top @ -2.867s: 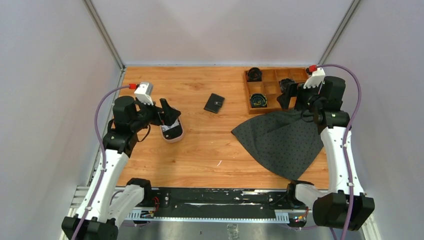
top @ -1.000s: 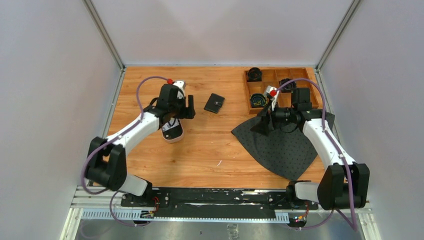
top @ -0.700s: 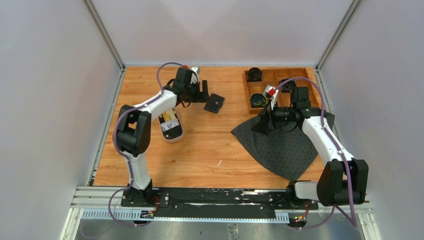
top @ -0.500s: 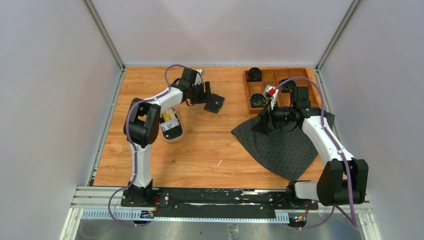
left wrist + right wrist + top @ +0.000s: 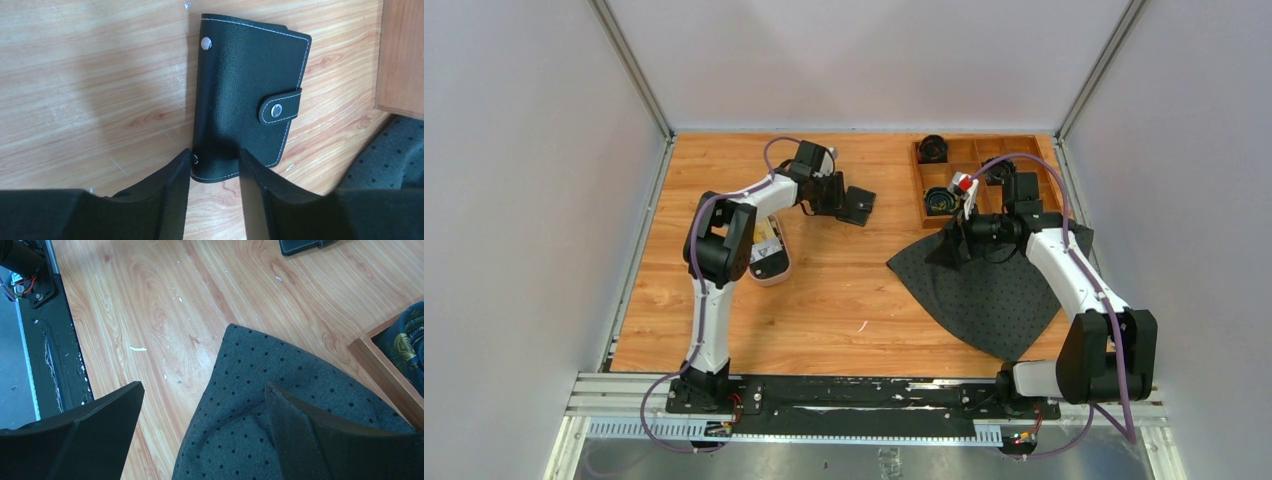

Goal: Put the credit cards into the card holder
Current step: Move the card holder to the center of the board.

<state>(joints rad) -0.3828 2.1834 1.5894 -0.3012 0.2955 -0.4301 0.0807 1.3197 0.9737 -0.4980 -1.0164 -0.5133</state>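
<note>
The left claw (image 5: 215, 160) sits low on the desk (image 5: 824, 300), its jaws part open. Their tips meet the near edge of the card holder (image 5: 247, 95), one by the corner stud and the other overlapping the leather. I cannot tell whether they pinch it. The holder lies flat and snapped shut, stretching away ahead of that claw. The credit cards (image 5: 769, 240) lie well behind the claw in an oval tray (image 5: 776, 277), beside its arm. The right claw (image 5: 200, 435) is spread wide and empty over a dotted grey cloth (image 5: 280, 405), with a wooden compartment box (image 5: 979, 175) just beyond it.
</note>
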